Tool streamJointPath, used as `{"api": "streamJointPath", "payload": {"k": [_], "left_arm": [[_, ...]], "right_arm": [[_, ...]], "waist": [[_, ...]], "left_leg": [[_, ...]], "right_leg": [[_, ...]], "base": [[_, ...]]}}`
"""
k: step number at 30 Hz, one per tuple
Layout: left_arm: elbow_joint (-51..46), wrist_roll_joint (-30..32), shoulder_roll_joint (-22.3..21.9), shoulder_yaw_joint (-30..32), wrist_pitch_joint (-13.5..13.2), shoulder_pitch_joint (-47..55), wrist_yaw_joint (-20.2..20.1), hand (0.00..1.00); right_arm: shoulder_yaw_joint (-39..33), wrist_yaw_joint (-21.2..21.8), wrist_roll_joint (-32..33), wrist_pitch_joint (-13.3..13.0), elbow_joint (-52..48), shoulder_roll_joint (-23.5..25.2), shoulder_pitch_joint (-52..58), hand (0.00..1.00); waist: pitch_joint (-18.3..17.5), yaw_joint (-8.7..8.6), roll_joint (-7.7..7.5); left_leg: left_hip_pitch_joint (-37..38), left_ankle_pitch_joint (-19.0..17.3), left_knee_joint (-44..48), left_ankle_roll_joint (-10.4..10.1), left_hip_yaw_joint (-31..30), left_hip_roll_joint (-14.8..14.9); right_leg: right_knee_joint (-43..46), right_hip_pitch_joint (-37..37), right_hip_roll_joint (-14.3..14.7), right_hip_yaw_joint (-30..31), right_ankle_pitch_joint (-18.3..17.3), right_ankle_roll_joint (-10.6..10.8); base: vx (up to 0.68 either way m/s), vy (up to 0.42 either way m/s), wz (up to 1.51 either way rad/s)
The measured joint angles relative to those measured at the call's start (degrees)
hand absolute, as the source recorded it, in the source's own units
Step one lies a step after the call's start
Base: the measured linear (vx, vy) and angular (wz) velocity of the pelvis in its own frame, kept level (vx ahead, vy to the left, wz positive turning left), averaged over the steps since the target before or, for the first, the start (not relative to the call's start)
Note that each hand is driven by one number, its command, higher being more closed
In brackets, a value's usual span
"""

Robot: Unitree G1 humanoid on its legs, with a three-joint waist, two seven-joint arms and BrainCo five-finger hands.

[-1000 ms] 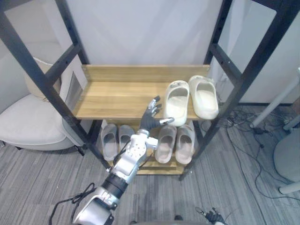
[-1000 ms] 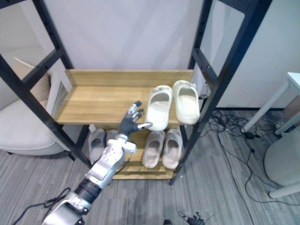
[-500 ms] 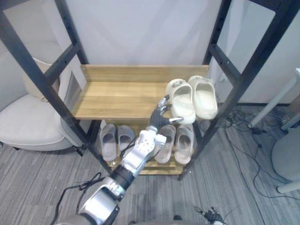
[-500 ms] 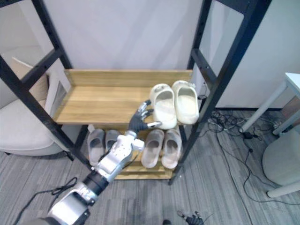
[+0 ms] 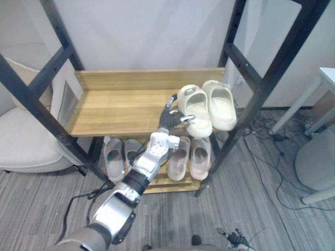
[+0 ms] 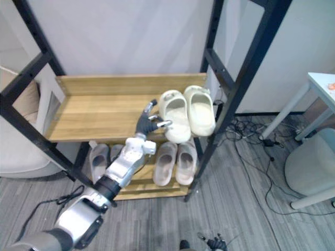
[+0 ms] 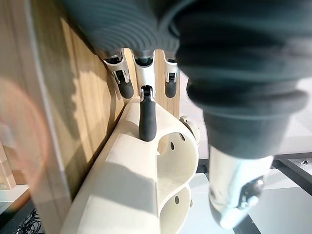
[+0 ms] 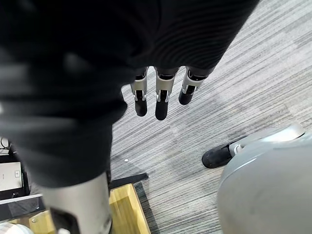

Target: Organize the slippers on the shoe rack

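Here, chunky cream slippers (image 5: 220, 107), side-by-side.

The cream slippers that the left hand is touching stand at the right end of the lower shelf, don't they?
Not quite. The cream slippers stand at the right end of the upper shelf, with the left hand touching the left one of the pair. The left eye view shows this. The lower shelf holds the grey slippers.

We can read no text, label, brand, number or sign. The cream slippers (image 5: 196, 107), the grey slippers (image 5: 113, 158) below them and the wooden shelf (image 5: 118, 107) of the shoe rack (image 5: 260, 79) carry no lettering we can make out.
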Motion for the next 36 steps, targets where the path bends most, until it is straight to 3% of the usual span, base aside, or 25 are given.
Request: {"api": "streamJointPath", "payload": {"k": [15, 19, 30, 36], "left_arm": [[2.4, 0.3, -0.5, 0.6, 0.3, -2.1, 0.8, 0.0], [0.9, 1.3, -0.1, 1.0, 1.6, -1.8, 0.8, 0.0], [-20.9, 3.6, 4.0, 1.6, 2.1, 10.6, -2.3, 0.0], [-29.3, 0.4, 5.3, 1.2, 0.8, 21.8, -6.6, 0.0]], "right_arm": [[-0.7, 0.0, 0.0, 0.0, -0.2, 0.1, 0.0, 0.0], [-0.7, 0.0, 0.0, 0.0, -0.2, 0.0, -0.1, 0.0], [1.0, 1.1, 0.0, 0.1, -0.1, -0.6, -2.4, 0.0], [2.3, 1.6, 0.1, 0.4, 0.0, -1.6, -1.5, 0.0]], "waist": [[0.0, -0.15, 0.73], [0.0, -0.07, 0.81], [-0.1, 1.01, 2.36], [-0.2, 2.79, 2.38]], "left_leg": [[0.0, 0.0, 0.0, 0.0, 0.1, 0.1], [0.0, 0.0, 0.0, 0.0, 0.1, 0.1], [0.0, 0.0, 1.0, 0.0, -0.6, 0.1], [0.9, 0.2, 1.0, 0.3, -1.3, 0.5]], "right_leg": [[0.0, -0.1, 0.0, 0.1, 0.0, -0.1], [0.0, 0.1, 0.0, 0.1, 0.1, -0.1], [1.5, 0.3, 0.1, -0.2, -0.1, -0.6], [3.3, 0.3, 0.1, -0.8, -1.3, -1.0]], "base": [[-0.01, -0.014, 0.0], [-0.02, -0.026, 0.0], [-0.01, -0.003, 0.02], [-0.08, -0.023, 0.04]]}}
